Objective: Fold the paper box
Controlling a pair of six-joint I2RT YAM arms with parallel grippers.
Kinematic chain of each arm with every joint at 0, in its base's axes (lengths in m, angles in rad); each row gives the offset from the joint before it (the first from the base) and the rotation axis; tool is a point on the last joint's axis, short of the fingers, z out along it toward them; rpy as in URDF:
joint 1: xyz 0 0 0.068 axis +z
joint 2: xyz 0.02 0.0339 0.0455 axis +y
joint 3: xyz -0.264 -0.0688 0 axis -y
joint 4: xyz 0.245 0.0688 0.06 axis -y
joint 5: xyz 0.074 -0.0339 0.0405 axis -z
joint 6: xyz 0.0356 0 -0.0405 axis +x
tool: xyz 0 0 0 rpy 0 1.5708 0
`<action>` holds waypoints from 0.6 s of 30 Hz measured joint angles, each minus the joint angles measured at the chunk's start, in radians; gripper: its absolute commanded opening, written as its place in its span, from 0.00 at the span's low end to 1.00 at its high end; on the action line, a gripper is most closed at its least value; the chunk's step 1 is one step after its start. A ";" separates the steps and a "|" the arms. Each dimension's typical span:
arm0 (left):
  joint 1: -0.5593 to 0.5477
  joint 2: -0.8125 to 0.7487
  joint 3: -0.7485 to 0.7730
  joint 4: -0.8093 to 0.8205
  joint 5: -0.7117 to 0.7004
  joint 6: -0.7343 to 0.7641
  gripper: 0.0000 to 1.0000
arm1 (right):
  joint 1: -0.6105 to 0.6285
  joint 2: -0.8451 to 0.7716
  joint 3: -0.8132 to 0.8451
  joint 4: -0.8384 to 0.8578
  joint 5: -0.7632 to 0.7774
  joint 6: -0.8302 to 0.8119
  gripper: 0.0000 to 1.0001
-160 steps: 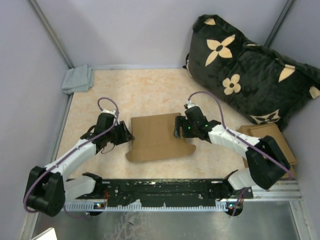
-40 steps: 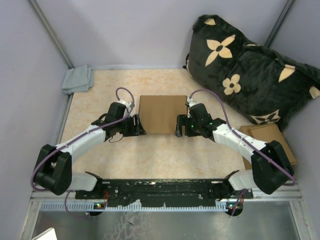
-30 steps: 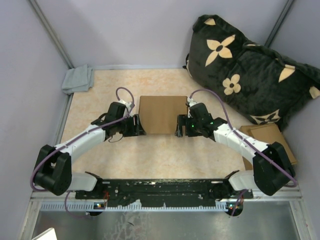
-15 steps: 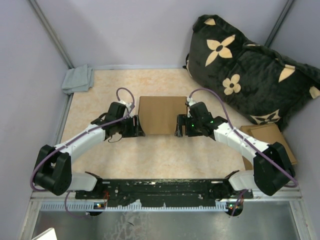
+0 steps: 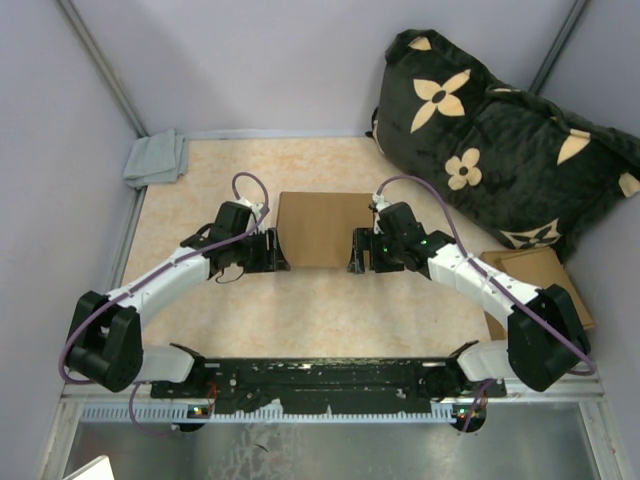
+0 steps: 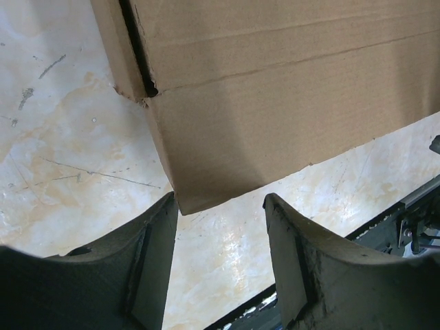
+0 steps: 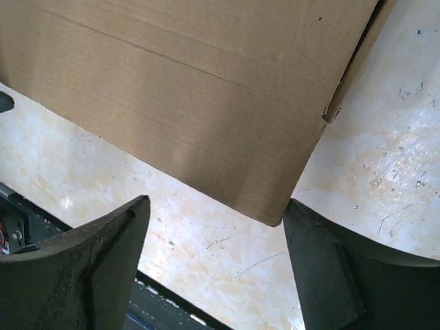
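The paper box (image 5: 322,228) is plain brown cardboard, folded into a compact rectangle in the middle of the table between my two grippers. My left gripper (image 5: 272,250) is open at the box's left near corner; in the left wrist view the corner (image 6: 185,199) touches the left finger (image 6: 155,254). My right gripper (image 5: 358,252) is open at the box's right near corner; in the right wrist view the corner (image 7: 275,216) sits beside the right finger (image 7: 323,261). Neither holds anything.
A black cushion with tan flowers (image 5: 500,140) leans at the back right. A smaller brown cardboard piece (image 5: 535,275) lies at the right under my right arm. A grey cloth (image 5: 157,157) lies in the back left corner. Walls close three sides.
Five seconds ago the box lay flatter and nearer, with a flap spread out at the front. Now it is a compact rectangle farther back. Over the last second both grippers barely moved.
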 measured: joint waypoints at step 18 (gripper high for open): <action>0.000 0.017 0.000 -0.003 -0.009 0.011 0.58 | 0.000 0.038 -0.002 0.037 0.025 -0.013 0.75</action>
